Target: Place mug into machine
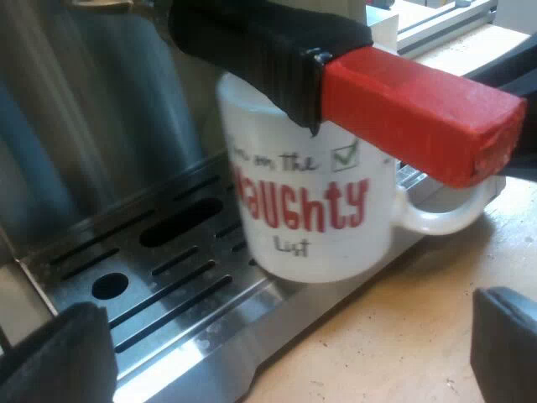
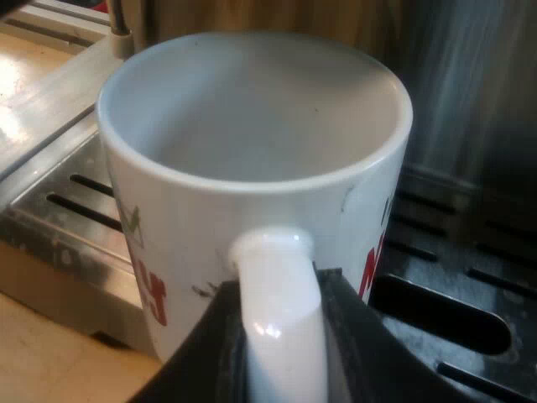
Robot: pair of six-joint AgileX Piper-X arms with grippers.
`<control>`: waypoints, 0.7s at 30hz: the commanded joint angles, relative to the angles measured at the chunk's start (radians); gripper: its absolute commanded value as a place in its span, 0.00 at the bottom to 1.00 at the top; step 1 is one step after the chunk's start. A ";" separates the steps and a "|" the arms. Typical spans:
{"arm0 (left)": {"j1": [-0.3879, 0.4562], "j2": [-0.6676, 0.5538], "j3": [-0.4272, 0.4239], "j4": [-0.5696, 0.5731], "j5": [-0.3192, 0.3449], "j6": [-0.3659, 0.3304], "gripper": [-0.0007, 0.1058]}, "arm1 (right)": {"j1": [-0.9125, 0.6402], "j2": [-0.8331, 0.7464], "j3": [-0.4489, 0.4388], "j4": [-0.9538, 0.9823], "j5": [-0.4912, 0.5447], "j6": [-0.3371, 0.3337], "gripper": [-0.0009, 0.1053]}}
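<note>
Right wrist view: right fingers (image 2: 210, 353) are clamping the handle (image 2: 281, 319) of the white mug (image 2: 252, 210), which is showing empty over the slotted drip tray (image 2: 67, 193). Left wrist view is adding: left fingers (image 1: 50, 361) are spreading wide, holding nothing; the mug is sitting at the tray's front edge, beneath the holder's red-ended handle (image 1: 419, 109).

Left gripper (image 1: 281, 353) showing two matte black fingers (image 1: 54, 357) with blunt, rounded tips, right gripper (image 2: 281, 336) showing smooth black fingers (image 2: 210, 348), their slanting edges catching a dull sheen

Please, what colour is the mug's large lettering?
Red; the mug shows it best in left wrist view.
</note>
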 commanded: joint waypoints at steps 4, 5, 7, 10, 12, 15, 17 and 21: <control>-0.004 0.000 -0.001 -0.019 0.006 -0.008 0.82 | -0.002 0.047 -0.043 -0.046 0.022 -0.006 0.01; -0.004 0.000 -0.001 -0.019 0.006 -0.008 0.82 | -0.002 0.052 -0.045 -0.046 0.034 -0.006 0.01; -0.004 0.000 -0.001 -0.019 0.006 -0.008 0.82 | -0.002 0.068 -0.051 -0.046 0.086 -0.006 0.01; -0.004 0.000 -0.001 -0.019 0.006 -0.008 0.82 | -0.011 0.074 -0.051 -0.046 0.119 -0.006 0.01; -0.004 0.000 -0.001 -0.019 0.006 -0.008 0.82 | -0.013 0.074 -0.051 -0.046 0.119 -0.006 0.01; -0.004 0.000 -0.001 -0.019 0.011 -0.008 0.82 | -0.019 0.074 -0.051 -0.046 0.119 -0.004 0.15; -0.004 0.000 -0.001 -0.019 0.021 -0.008 0.82 | -0.019 0.074 -0.051 -0.046 0.119 -0.004 0.30; -0.004 0.000 -0.001 -0.019 0.028 -0.008 0.82 | -0.016 0.066 -0.051 -0.040 0.119 -0.004 0.51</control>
